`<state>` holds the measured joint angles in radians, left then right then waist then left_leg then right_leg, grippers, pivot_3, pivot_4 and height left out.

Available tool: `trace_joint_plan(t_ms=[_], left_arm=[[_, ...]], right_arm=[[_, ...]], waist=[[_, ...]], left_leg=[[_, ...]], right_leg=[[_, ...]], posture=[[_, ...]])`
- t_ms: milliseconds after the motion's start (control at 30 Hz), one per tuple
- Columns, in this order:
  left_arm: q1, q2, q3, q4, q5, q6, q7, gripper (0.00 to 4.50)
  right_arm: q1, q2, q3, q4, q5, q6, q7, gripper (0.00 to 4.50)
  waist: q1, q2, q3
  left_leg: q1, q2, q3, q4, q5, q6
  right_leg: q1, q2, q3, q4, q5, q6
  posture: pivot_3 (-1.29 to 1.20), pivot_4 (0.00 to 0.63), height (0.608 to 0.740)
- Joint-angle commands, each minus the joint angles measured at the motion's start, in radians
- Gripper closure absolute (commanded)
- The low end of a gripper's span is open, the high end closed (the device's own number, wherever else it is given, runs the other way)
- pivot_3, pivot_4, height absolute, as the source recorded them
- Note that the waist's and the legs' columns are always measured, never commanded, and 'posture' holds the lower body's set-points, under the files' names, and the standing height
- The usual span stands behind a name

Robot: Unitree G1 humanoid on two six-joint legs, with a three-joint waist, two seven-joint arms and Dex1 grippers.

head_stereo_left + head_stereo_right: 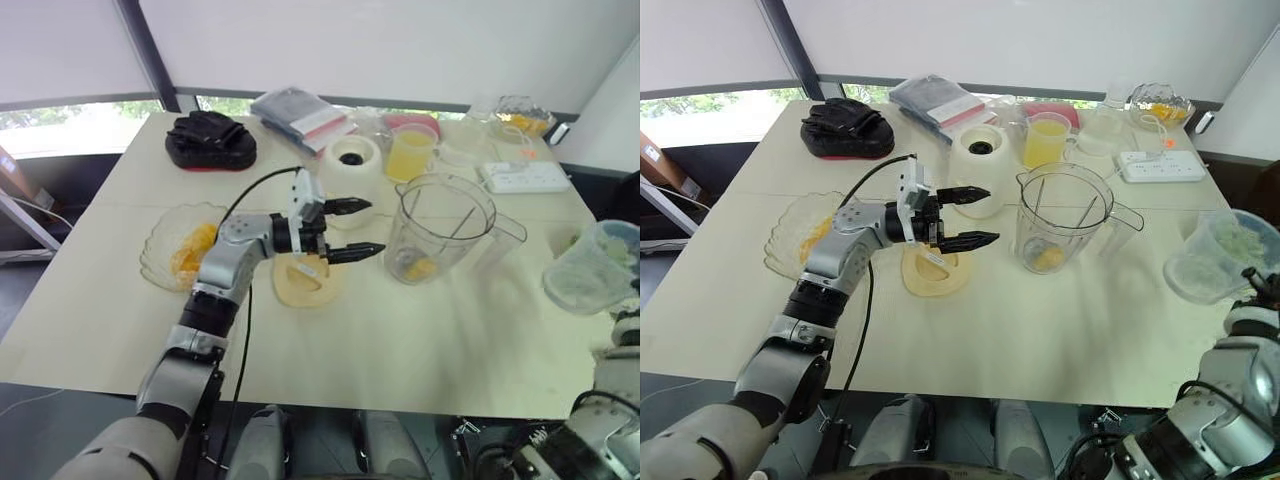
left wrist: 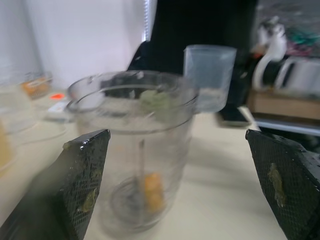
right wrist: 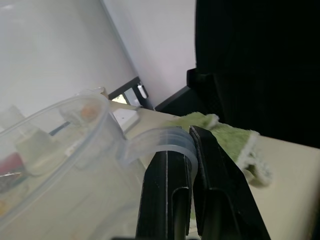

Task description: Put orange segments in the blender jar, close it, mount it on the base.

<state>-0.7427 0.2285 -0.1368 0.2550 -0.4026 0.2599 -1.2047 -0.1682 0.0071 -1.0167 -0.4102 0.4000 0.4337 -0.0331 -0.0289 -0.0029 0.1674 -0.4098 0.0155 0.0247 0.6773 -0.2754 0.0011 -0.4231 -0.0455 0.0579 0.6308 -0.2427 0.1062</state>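
Looking down from the head, my left gripper point(image 1: 375, 228) hovers with its jaws released wide, just beside the blender jar point(image 1: 440, 230) and above a cream disc point(image 1: 305, 282). The left wrist view adds detail: flecks of pulp on the pads point(image 2: 85, 185), and one orange segment point(image 2: 154, 192) at the bottom of the jar, next to the centre shaft. The right wrist view shows my right gripper point(image 3: 187, 145) with its jaws clenched on the handle of a clear jug point(image 3: 60, 150), a green cloth point(image 3: 230, 140) beyond it.

More segments lie in the glass dish point(image 1: 160, 262) on the left. A cup of orange juice point(image 1: 410, 152) stands beside the white base point(image 1: 352, 160) behind the jar.

The jar stands open, mid-counter point(image 1: 400, 350). Bare counter runs from it to the near edge. The jug is held at the right edge.
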Motion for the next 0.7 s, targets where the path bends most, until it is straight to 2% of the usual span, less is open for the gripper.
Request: trace_joint_plan(t_ms=[33,267,700], left_arm=[[0.012,0.051,-0.012,-0.113,-0.061,0.091,-0.070,0.00],[0.031,0.113,-0.063,-0.152,-0.041,0.102,-0.137,0.00],[0.049,0.110,-0.084,-0.149,-0.010,0.051,-0.113,0.00]], right_arm=[[0.010,0.009,0.033,0.013,0.036,-0.112,-0.031,4.45],[0.012,0.022,0.104,0.109,0.070,-0.225,-0.099,4.45],[0.021,-0.025,0.199,0.378,0.048,-0.435,-0.145,4.45]], waist=[[-0.008,0.000,0.000],[-0.015,0.001,0.000],[-0.016,0.002,0.000]], left_leg=[[0.000,0.000,0.000,0.000,0.000,0.000],[0.000,0.000,0.000,0.000,0.000,0.000],[0.000,0.000,0.000,0.000,0.000,0.000]], right_leg=[[0.000,0.000,0.000,0.000,0.000,0.000],[0.000,0.000,0.000,0.000,0.000,0.000],[0.000,0.000,0.001,0.000,0.000,-0.001]], posture=[[0.00,0.150,0.740],[0.00,0.150,0.740],[0.00,0.150,0.740]])
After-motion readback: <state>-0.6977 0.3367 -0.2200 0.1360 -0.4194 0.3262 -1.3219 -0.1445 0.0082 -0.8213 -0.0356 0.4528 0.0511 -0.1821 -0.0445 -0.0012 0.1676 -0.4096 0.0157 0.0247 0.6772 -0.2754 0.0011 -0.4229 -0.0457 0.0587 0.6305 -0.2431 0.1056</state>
